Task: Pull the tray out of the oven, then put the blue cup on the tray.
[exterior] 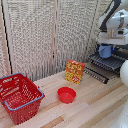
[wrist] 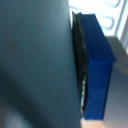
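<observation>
Red plastic marked the basket [exterior: 19, 96] at the exterior view's far left, well apart from the oven [exterior: 112, 62]. A red bowl [exterior: 66, 94] was seen nearer the oven, and a yellow box [exterior: 75, 72] stood upright just beside the dropped door [exterior: 97, 73]. The tray [exterior: 109, 62] was drawn out over that door. The cup [exterior: 105, 50] was held just above the tray, pinched by the gripper [exterior: 106, 46], a blue finger [wrist: 97, 70] pressed against its wall.

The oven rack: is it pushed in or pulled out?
Pulled out. In the exterior view the rack sticks forward past the oven over the dropped door, with the blue cup above it.
</observation>
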